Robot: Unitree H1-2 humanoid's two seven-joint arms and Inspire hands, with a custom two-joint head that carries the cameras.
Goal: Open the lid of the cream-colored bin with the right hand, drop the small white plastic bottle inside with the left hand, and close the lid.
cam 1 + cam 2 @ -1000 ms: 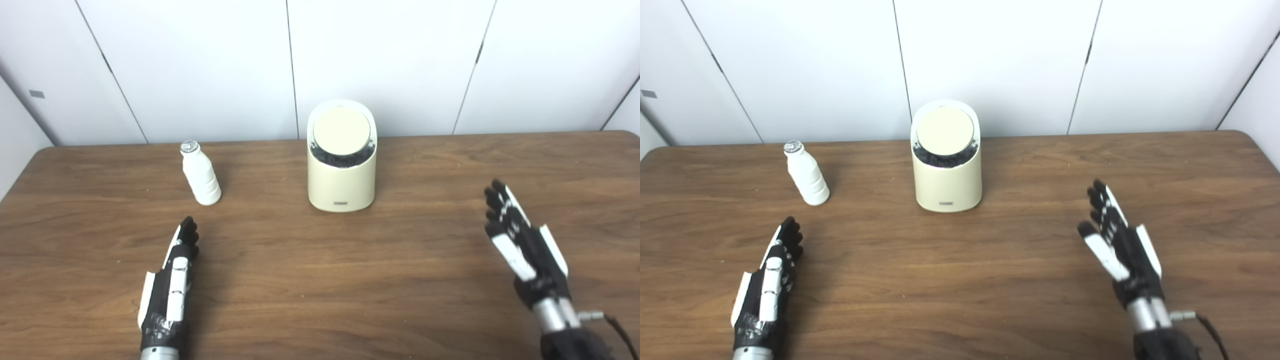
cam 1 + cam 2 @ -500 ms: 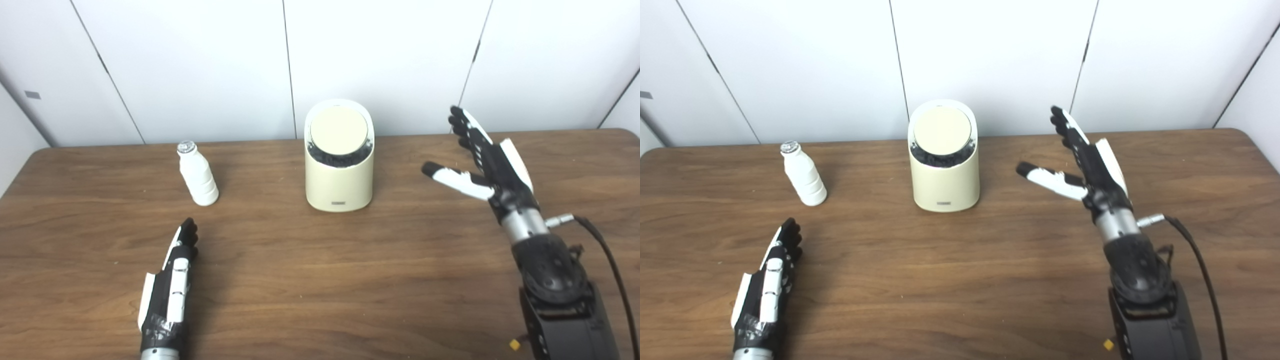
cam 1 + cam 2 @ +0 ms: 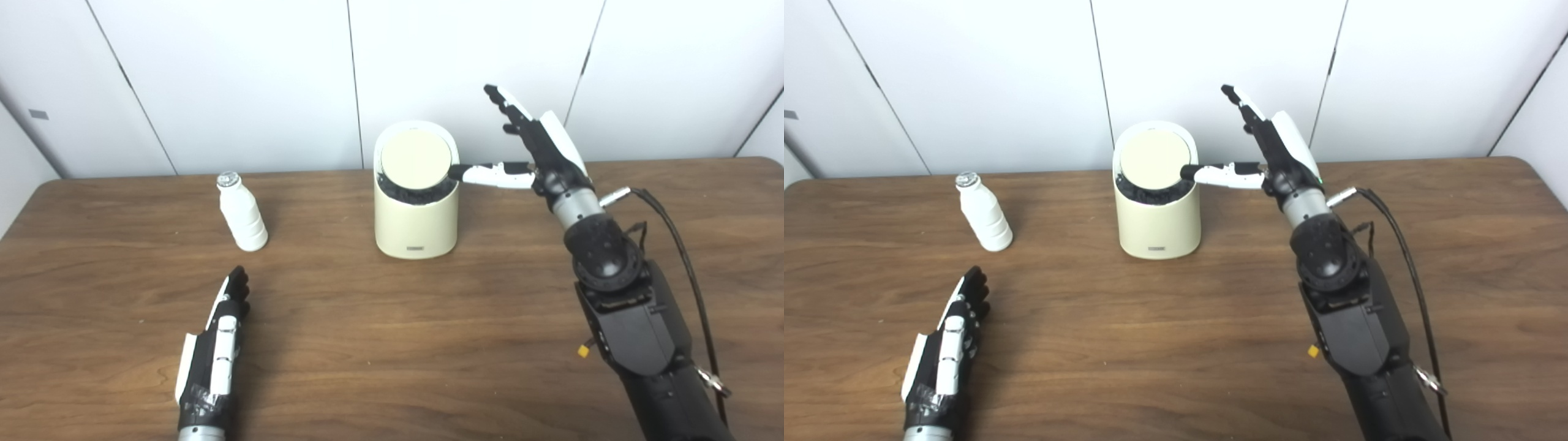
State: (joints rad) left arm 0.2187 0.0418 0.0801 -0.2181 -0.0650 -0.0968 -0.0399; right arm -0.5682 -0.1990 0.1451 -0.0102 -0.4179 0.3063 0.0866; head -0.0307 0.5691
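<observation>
bin [image 3: 416, 220]: centre frame, lid [image 3: 415, 158] closed
right hand [image 3: 539, 147]: fingers released, thumb at lid edge
left hand [image 3: 214, 349]: lower left, fingers released

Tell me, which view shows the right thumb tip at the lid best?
The right eye view: the right hand thumb tip shows dark against the lid. The left eye view shows it at the lid's edge, less distinct.

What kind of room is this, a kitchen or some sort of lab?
Probably a lab or test room, not a kitchen: a bare wooden table against plain white wall panels, holding only a cream-colored bin and a small white bottle.
</observation>
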